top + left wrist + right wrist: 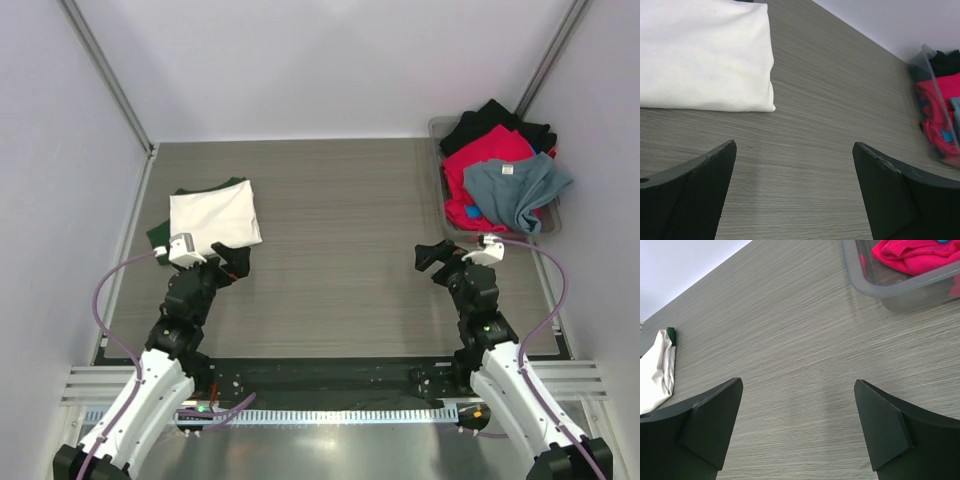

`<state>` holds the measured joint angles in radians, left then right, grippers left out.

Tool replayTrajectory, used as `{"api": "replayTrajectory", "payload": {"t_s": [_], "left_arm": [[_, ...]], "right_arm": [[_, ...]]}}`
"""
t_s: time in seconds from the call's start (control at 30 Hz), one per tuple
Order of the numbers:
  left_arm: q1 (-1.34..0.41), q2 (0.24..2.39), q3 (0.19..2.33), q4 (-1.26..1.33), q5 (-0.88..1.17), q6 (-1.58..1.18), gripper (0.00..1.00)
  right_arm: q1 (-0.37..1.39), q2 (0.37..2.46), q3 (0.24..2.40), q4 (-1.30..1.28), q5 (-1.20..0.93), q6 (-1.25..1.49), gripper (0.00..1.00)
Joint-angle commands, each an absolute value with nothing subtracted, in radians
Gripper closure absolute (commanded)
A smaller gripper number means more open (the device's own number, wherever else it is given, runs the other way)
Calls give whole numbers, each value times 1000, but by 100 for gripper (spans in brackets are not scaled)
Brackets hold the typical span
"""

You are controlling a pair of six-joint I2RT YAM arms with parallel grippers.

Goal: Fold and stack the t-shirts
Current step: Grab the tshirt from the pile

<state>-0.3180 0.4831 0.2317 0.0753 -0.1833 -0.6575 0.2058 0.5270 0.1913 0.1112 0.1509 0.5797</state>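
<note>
A folded cream-white t-shirt lies on a folded dark green t-shirt at the table's left. It also shows in the left wrist view and the right wrist view. A slate blue-grey t-shirt lies crumpled on a red t-shirt and a black t-shirt in a clear bin at the right. A bit of bright blue cloth shows under the red. My left gripper is open and empty just in front of the stack. My right gripper is open and empty, left of the bin.
The wood-grain table is walled by white panels on three sides. The bin also shows in the left wrist view and the right wrist view. A black strip and metal rails run along the near edge.
</note>
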Motion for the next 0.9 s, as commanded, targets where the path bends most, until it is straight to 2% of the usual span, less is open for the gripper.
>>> {"api": "replayTrajectory", "payload": {"t_s": [0.0, 0.13, 0.23, 0.33, 0.37, 0.47, 0.67, 0.87], "left_arm": [[-316, 492, 270, 75, -169, -701, 1], [-316, 546, 271, 89, -160, -716, 0], [-316, 607, 276, 130, -115, -727, 0], [-314, 670, 288, 146, -97, -741, 1], [-316, 686, 296, 146, -94, -742, 0], [-314, 724, 310, 152, -63, -744, 0], [-318, 776, 319, 173, -22, -747, 0], [-321, 799, 325, 193, 28, -747, 3]], "right_arm": [[207, 503, 204, 129, 127, 575, 0], [206, 517, 268, 52, 175, 558, 0], [204, 581, 450, -90, 250, 523, 3], [189, 736, 708, -259, 394, 491, 7], [155, 788, 842, -305, 426, 476, 9], [44, 960, 1050, -455, 483, 477, 15], [-100, 1116, 1268, -520, 534, 488, 14], [-265, 1325, 1370, -545, 499, 500, 13]]}}
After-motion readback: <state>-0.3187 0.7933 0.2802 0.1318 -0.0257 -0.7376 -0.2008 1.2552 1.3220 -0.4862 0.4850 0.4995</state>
